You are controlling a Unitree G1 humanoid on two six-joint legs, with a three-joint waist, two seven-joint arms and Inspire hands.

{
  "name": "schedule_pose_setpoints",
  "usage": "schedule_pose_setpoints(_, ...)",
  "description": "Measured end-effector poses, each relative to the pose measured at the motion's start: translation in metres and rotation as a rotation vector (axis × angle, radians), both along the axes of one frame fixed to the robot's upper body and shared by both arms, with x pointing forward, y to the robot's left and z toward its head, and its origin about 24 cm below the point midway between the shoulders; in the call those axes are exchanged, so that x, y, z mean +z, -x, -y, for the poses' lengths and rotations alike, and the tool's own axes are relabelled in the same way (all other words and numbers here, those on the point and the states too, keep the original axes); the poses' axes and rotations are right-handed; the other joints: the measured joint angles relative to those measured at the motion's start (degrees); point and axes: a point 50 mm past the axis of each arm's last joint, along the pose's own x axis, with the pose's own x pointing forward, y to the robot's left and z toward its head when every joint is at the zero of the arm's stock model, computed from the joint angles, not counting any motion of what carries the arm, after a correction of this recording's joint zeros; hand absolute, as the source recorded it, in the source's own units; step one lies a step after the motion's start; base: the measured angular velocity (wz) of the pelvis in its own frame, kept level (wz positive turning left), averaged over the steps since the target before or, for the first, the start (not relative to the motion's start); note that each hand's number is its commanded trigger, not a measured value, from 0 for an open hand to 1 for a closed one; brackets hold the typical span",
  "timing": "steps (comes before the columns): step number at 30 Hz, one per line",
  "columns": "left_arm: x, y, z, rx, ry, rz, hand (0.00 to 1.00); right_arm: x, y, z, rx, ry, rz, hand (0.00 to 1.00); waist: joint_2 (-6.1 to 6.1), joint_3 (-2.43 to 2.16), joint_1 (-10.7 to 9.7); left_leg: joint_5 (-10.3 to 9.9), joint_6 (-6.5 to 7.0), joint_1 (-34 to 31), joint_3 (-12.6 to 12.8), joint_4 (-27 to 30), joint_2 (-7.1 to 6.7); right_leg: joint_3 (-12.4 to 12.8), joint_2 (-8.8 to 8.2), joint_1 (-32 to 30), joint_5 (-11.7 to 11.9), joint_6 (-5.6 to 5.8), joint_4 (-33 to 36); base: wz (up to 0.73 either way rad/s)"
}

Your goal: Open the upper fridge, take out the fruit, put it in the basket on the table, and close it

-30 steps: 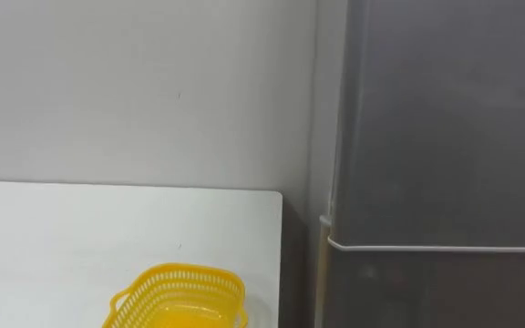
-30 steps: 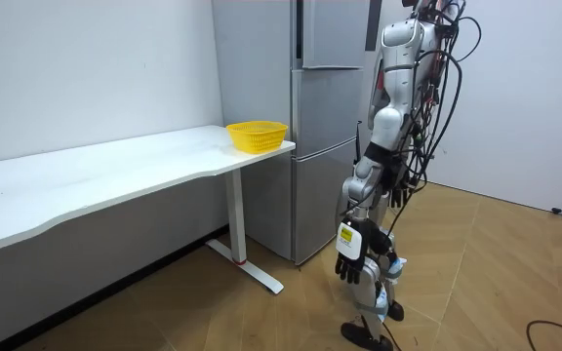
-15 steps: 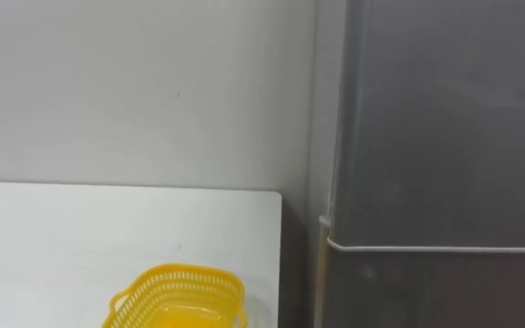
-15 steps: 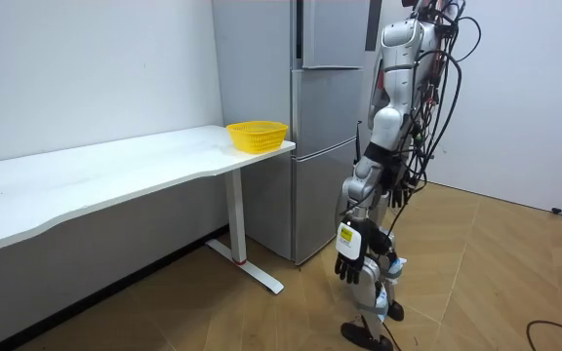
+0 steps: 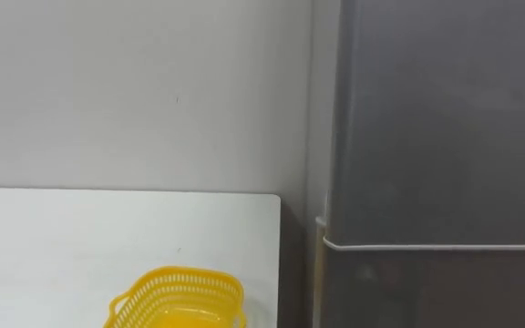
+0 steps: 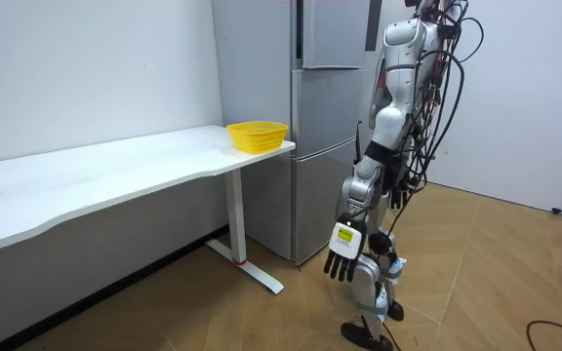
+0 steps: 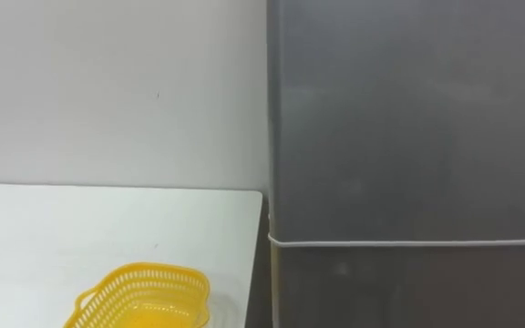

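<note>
Fridge [image 6: 325,185] ahead, L hand [image 6: 342,261] low, splayed.

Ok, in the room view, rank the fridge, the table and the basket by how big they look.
Largest: fridge and table, unranked, since both run past the frame and the table is nearer the camera.
Smallest by far: basket.

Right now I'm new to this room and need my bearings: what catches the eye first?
The yellow basket, bright at the end of the white table, beside the fridge. Next that tall grey fridge itself, all three doors shut. The robot stands before it, left hand hanging low, fingers spread.
</note>
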Motion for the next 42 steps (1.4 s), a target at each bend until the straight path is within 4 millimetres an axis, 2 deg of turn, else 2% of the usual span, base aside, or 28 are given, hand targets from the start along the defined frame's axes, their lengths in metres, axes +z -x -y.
schedule_pose_setpoints(3,0.002,-0.002,-0.006,0.095,-0.045,0.037,0.0,0.0,-0.002,0.001,0.001,-0.001,0.018,0.0,-0.01,0.03,-0.1,0.0,0.0,-0.27,-0.39,-0.02,-0.03,-0.38,0.05,-0.03,0.0,0.0,-0.12,0.06)
schedule_pose_setpoints(4,0.005,-0.007,-0.012,0.184,-0.067,0.093,0.0,0.0,-0.002,0.002,-0.01,-0.002,0.021,0.0,-0.05,0.04,-0.03,0.0,0.0,-0.31,-0.63,-0.12,-0.09,-0.78,-0.04,0.08,0.0,0.0,-0.16,0.2)
schedule_pose_setpoints(8,0.023,-0.044,-0.037,0.468,-0.174,0.364,0.0,0.002,-0.011,0.009,-0.084,0.01,0.068,0.0,-0.03,0.02,0.53,0.02,-0.02,-0.59,-1.63,-0.28,-0.22,-1.65,-0.03,0.11,0.01,0.02,-0.03,0.11)
schedule_pose_setpoints(10,0.031,-0.059,-0.047,0.549,-0.208,0.465,0.0,0.003,-0.015,0.014,-0.099,0.019,0.097,0.0,0.09,-0.04,1.29,0.02,-0.02,-0.53,-1.62,-0.28,-0.53,-1.61,0.01,0.11,0.03,0.02,0.03,0.0)
schedule_pose_setpoints(15,0.053,-0.084,-0.069,0.673,-0.317,0.651,0.0,0.006,-0.02,0.024,-0.109,0.041,0.149,0.0,0.13,-0.16,1.9,0.03,-0.01,-0.85,-1.63,-0.14,-0.64,-1.56,-0.03,-0.21,0.03,0.02,0.03,0.0)
schedule_pose_setpoints(16,0.059,-0.09,-0.072,0.681,-0.346,0.686,0.0,0.007,-0.022,0.024,-0.098,0.044,0.156,0.0,0.45,-0.42,1.82,0.03,-0.01,-1.24,-1.73,-0.02,-0.65,-1.62,-0.06,-0.5,0.04,0.02,0.06,0.0)
schedule_pose_setpoints(18,0.07,-0.102,-0.074,0.69,-0.375,0.753,0.0,0.007,-0.023,0.024,-0.095,0.043,0.161,0.0,0.31,-0.37,1.83,0.03,-0.01,-1.23,-1.83,-0.05,-0.64,-1.69,-0.06,-0.71,0.06,0.0,0.25,0.0)
schedule_pose_setpoints(21,0.092,-0.119,-0.08,0.691,-0.43,0.879,0.0,0.007,-0.027,0.025,-0.086,0.044,0.183,0.0,0.2,-0.34,1.76,0.03,-0.01,-1.23,-2.03,-0.07,-0.64,-1.65,-0.06,-0.62,0.06,0.0,0.56,0.0)
schedule_pose_setpoints(23,0.123,-0.139,-0.085,0.69,-0.482,1.034,0.0,0.008,-0.028,0.027,-0.088,0.048,0.203,0.0,-0.09,-0.2,1.62,0.03,-0.01,-1.65,-2.22,-0.08,-0.7,-1.65,-0.1,-0.96,0.06,0.0,0.61,0.0)
schedule_pose_setpoints(26,0.158,-0.155,-0.088,0.7,-0.542,1.233,0.0,0.008,-0.027,0.028,-0.092,0.051,0.202,0.0,-0.2,-0.13,1.86,0.04,0.0,-1.3,-2.1,-0.1,-0.8,-1.47,-0.22,-0.91,0.06,0.01,0.74,-0.04)
schedule_pose_setpoints(30,0.187,-0.159,-0.091,0.74,-0.603,1.351,0.0,0.008,-0.021,0.027,-0.095,0.047,0.191,0.0,-0.02,-0.36,1.87,0.03,0.01,-1.02,-1.97,-0.15,-0.78,-1.32,-0.13,-1.19,0.05,0.01,0.79,-0.06)
schedule_pose_setpoints(32,0.208,-0.161,-0.09,0.752,-0.636,1.446,0.0,0.008,-0.011,0.027,-0.1,0.052,0.169,0.0,-0.03,-0.4,2.73,0.04,0.01,-0.96,-2.01,-0.04,-0.74,-1.31,-0.11,-1.13,0.06,0.01,0.92,0.0)
schedule_pose_setpoints(35,0.229,-0.163,-0.087,0.752,-0.683,1.542,0.0,0.007,-0.002,0.026,-0.108,0.05,0.144,0.0,0.18,-0.38,3.26,0.04,0.01,-0.67,-2.1,-0.02,-0.71,-1.02,-0.07,-0.84,0.07,-0.01,0.93,0.01)
schedule_pose_setpoints(36,0.234,-0.163,-0.087,0.746,-0.696,1.559,0.0,0.007,-0.001,0.026,-0.104,0.05,0.142,0.0,0.25,-0.37,3.31,0.04,0.01,-0.67,-2.09,-0.02,-0.7,-1.03,-0.05,-0.85,0.08,-0.03,0.92,0.0)
schedule_pose_setpoints(40,0.272,-0.161,-0.081,0.698,-0.768,1.743,0.0,0.007,0.0,0.025,-0.079,0.044,0.134,0.0,0.55,-0.35,3.13,0.04,0.01,-0.62,-2.13,-0.03,-0.69,-1.11,-0.06,-0.85,0.12,-0.05,0.97,0.0)
schedule_pose_setpoints(42,0.282,-0.161,-0.078,0.679,-0.767,1.798,0.0,0.007,0.0,0.025,-0.075,0.029,0.131,0.0,0.86,-0.33,2.8,0.04,0.01,-0.62,-2.21,-0.05,-0.71,-1.22,-0.08,-0.81,0.15,-0.04,0.98,0.02)
